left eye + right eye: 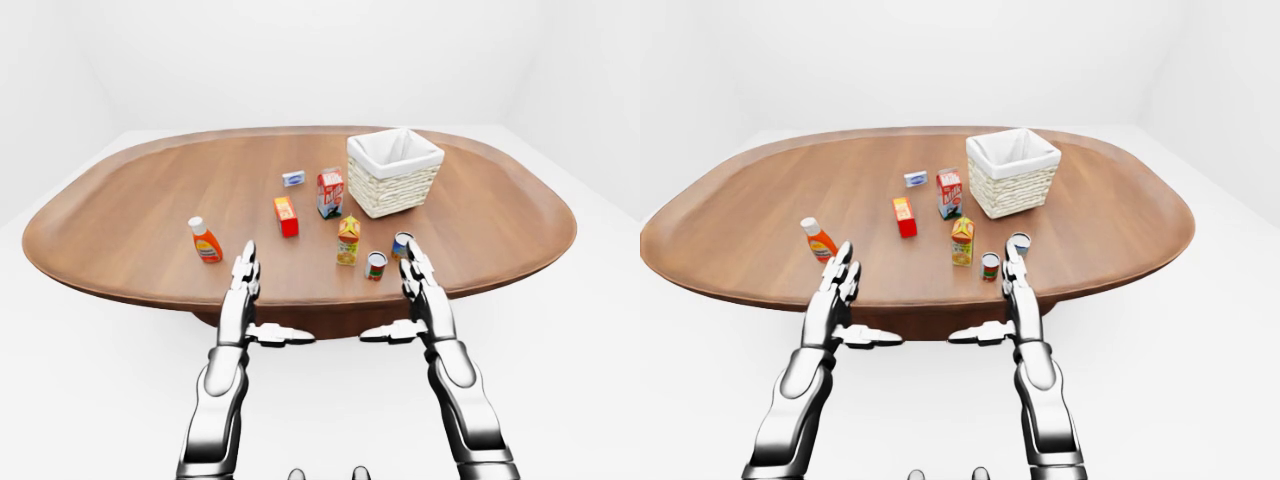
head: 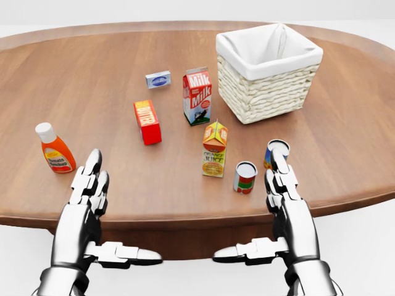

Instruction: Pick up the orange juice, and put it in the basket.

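The orange juice carton (image 2: 214, 150), yellow and orange with a gabled top, stands upright on the wooden table (image 2: 105, 80) near its lower edge in the head view. The white-lined wicker basket (image 2: 268, 71) sits up and to the right of it. My left hand (image 2: 92, 203) hovers open at the table's near rim, well left of the carton. My right hand (image 2: 281, 203) is open too, down and to the right of the carton, its fingertips (image 2: 279, 161) by a can. Neither hand touches anything.
A milk carton (image 2: 197, 97) stands just above the juice, a red box (image 2: 147, 122) to its left, a small blue-white box (image 2: 158, 79) higher up. An orange sauce bottle (image 2: 54, 148) is at the left. Two cans (image 2: 245, 177) (image 2: 275, 148) stand right of the juice.
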Robot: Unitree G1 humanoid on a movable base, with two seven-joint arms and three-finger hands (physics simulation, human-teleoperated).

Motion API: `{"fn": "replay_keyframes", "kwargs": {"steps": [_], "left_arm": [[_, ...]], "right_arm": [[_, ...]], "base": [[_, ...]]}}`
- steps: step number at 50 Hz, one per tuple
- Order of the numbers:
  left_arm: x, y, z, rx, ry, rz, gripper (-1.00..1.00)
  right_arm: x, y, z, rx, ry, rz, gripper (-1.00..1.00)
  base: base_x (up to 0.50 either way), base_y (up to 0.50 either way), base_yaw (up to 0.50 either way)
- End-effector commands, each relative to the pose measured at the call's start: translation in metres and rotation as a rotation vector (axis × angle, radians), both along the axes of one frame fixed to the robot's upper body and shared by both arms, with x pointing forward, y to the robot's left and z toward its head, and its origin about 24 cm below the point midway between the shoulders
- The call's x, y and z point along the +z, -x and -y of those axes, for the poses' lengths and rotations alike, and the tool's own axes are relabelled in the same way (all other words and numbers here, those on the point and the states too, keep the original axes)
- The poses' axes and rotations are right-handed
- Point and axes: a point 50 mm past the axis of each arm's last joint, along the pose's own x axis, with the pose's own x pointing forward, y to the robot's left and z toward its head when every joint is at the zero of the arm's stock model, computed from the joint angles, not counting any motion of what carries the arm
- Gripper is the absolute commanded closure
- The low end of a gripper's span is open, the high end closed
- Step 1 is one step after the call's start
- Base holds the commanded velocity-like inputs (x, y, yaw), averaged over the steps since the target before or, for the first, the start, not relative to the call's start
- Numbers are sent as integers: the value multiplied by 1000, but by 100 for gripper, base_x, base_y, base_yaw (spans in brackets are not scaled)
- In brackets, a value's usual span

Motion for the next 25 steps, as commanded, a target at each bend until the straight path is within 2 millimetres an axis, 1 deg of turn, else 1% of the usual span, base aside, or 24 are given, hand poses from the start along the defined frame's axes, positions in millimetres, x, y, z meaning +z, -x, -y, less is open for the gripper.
{"fn": "replay_keyframes", "kwargs": {"steps": [1,3,6,8,12,16,18,24,25], "left_arm": [[47,21,11,-144,-132,177,-100],[51,20,9,-127,-149,193,-100],[59,22,8,-122,-143,228,-100],[59,23,9,-128,-137,229,-100],[60,25,12,-131,-142,233,-100],[67,28,13,-133,-145,264,-100],[69,31,14,-135,-146,274,-100],[76,38,19,-152,-155,307,-100],[78,39,21,-153,-161,315,-100]], "right_arm": [[29,14,-10,162,35,103,-100],[34,13,-7,128,25,113,-100],[40,14,-7,139,-2,142,-100],[46,17,-5,140,-13,165,-100],[49,22,-6,146,-7,181,-100],[49,28,-7,155,-13,181,-100],[54,33,-6,161,-33,199,-100],[55,43,-6,162,-32,201,-100],[58,47,-6,167,-48,215,-100]], "base": [[0,0,0],[0,0,0],[0,-11,0],[0,-50,0],[0,-50,0],[0,-50,0],[0,-49,0],[0,-30,0],[0,-27,0]]}}
